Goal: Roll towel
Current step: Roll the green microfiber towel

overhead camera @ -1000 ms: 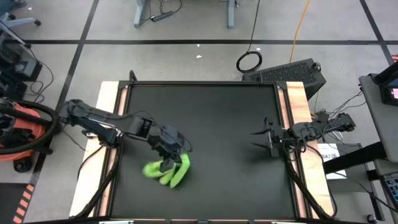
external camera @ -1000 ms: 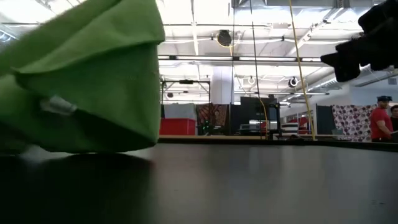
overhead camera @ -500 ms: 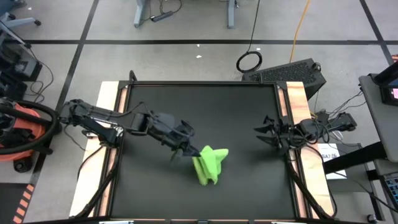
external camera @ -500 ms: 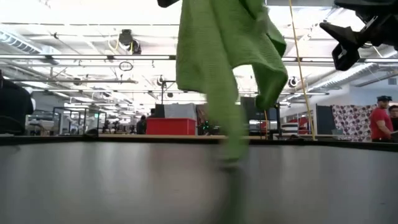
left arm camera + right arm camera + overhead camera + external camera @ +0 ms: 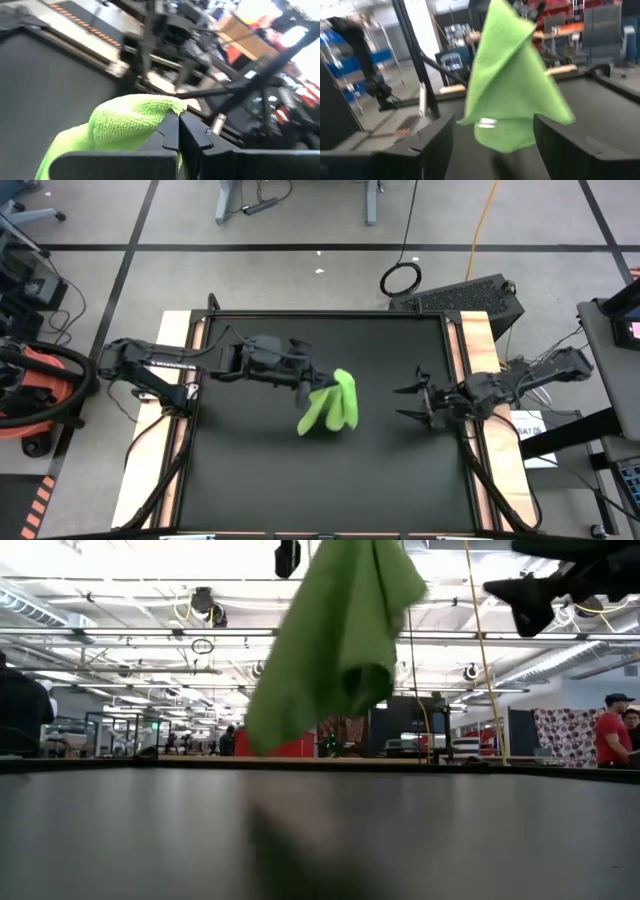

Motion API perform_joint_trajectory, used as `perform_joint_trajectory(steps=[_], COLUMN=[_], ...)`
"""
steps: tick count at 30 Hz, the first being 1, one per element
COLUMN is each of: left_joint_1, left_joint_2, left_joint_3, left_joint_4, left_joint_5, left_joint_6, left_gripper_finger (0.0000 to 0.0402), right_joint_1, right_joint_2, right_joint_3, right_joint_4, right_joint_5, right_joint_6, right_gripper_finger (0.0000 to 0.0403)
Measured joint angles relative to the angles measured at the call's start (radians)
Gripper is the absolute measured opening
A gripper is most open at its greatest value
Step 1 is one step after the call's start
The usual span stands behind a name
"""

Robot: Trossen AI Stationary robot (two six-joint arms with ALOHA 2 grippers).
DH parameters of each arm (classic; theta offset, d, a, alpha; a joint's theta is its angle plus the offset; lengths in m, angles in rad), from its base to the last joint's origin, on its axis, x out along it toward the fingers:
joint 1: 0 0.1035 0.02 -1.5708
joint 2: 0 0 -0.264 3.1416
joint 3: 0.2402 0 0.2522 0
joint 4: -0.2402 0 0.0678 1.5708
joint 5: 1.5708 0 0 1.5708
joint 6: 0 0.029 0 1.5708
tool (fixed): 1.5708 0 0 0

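Observation:
The lime-green towel (image 5: 330,405) hangs bunched over the middle of the black table mat (image 5: 250,480), clear of its surface in the low view (image 5: 340,640). My left gripper (image 5: 312,385) reaches in from the table's left and is shut on the towel's top (image 5: 178,131). My right gripper (image 5: 402,403) stands open at the right side of the mat, pointing at the towel. The towel (image 5: 512,80) shows between and beyond the right fingers (image 5: 435,145) without touching them. My left gripper pinches a bunched upper part of the towel (image 5: 159,112) between its two fingertips; how many layers, I cannot tell. The fingers come nearly level from the table's left. The towel hangs slack below them, lifted clear of the mat, its lower end (image 5: 275,725) in the air.
Wooden strips (image 5: 478,340) run along the mat's left and right sides. A black keyboard-like case (image 5: 470,295) and a cable ring (image 5: 401,278) lie on the floor beyond the far edge. A person in red (image 5: 607,735) stands far back in the room.
My left gripper has lifted the towel off the near part of the mat and carried it up and toward the far edge and the middle. It has tipped from pointing down to nearly level. The towel, which lay bunched on the mat, now hangs free. My right gripper has risen a little.

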Motion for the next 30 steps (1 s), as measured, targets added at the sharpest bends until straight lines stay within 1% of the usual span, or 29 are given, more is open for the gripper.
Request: perform_joint_trajectory(steps=[2, 4, 6, 9, 11, 15, 21, 25, 30], left_joint_1=[0.012, 0.023, 0.030, 0.036, 0.036, 0.035, 0.036, 0.035, 0.033], left_joint_2=[0.020, 0.027, 0.050, 0.060, 0.076, 0.095, 0.099, 0.096, 0.094], left_joint_3=[0.000, 0.000, 0.001, 0.000, 0.004, 0.026, 0.055, 0.055, 0.055], left_joint_4=[0.042, 0.048, 0.101, 0.101, 0.119, 0.110, 0.115, 0.060, -0.023], left_joint_5=[-0.022, -0.024, -0.027, -0.028, -0.029, -0.031, -0.031, -0.031, -0.031], left_joint_6=[0.000, 0.008, 0.021, 0.027, 0.046, 0.095, 0.153, 0.169, 0.186], left_gripper_finger=[0.0000, 0.0000, 0.0000, 0.0000, 0.0000, 0.0000, 0.0000, 0.0000, 0.0000], right_joint_1=[-0.009, -0.021, -0.038, -0.063, -0.082, -0.103, -0.111, -0.116, -0.115], right_joint_2=[0.075, 0.149, 0.213, 0.300, 0.343, 0.430, 0.536, 0.559, 0.558], right_joint_3=[0.027, 0.049, 0.068, 0.088, 0.091, 0.113, 0.145, 0.162, 0.184], right_joint_4=[0.001, 0.013, 0.060, 0.135, 0.174, 0.225, 0.219, 0.223, 0.201], right_joint_5=[0.001, 0.005, 0.010, 0.032, 0.024, -0.051, -0.047, -0.046, -0.055], right_joint_6=[0.016, 0.034, 0.039, 0.041, 0.042, 0.066, 0.119, 0.152, 0.149], right_gripper_finger=[0.0268, 0.0269, 0.0265, 0.0257, 0.0251, 0.0244, 0.0229, 0.0197, 0.0127])
